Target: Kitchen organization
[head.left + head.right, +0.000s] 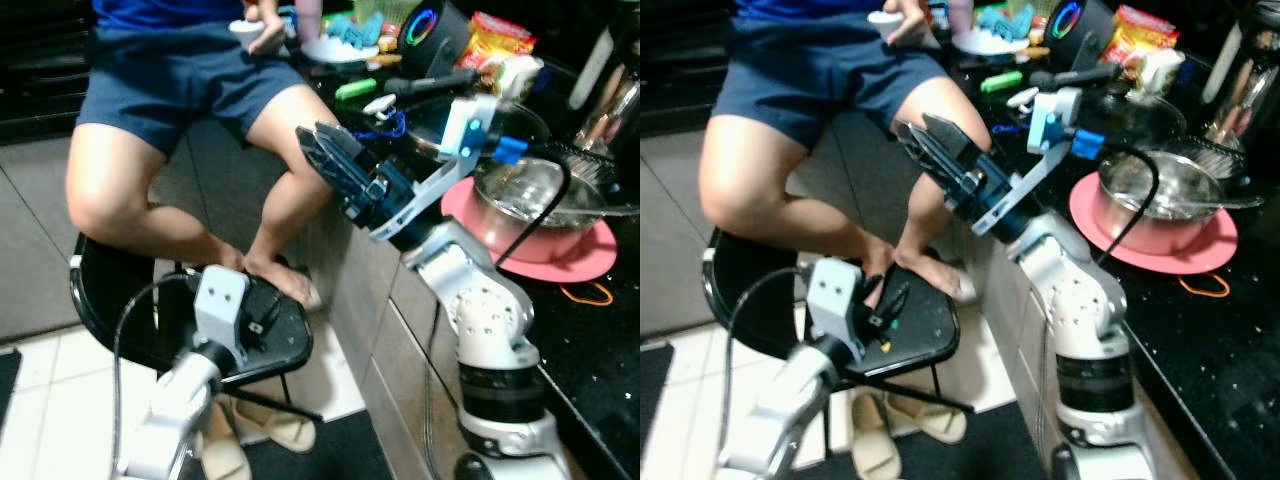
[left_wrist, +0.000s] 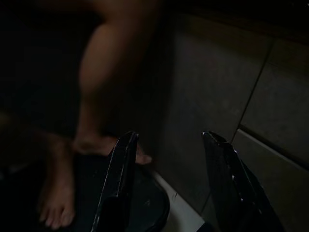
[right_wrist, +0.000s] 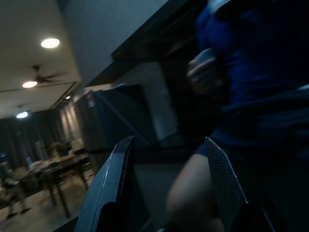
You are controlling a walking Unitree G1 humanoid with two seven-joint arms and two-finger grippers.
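Note:
A steel pot [image 1: 525,192] with a utensil in it stands on a pink plate [image 1: 585,258] on the black counter [image 1: 600,360]. My right gripper [image 1: 318,142] is raised beside the counter's edge and points toward a seated person's knee [image 1: 290,110]. It is open and holds nothing; the right wrist view [image 3: 166,140] looks between its fingers at the person's blue shirt. My left gripper [image 1: 262,318] hangs low over a black stool [image 1: 290,345] where the person's foot [image 1: 285,280] rests. It is open with nothing in it [image 2: 166,135].
The counter's far end is crowded: a green marker [image 1: 355,88], a white plate [image 1: 335,48], a speaker with a lit ring [image 1: 425,28], a snack packet [image 1: 495,38]. An orange rubber band [image 1: 588,293] lies by the pink plate. Slippers [image 1: 270,425] sit on the floor.

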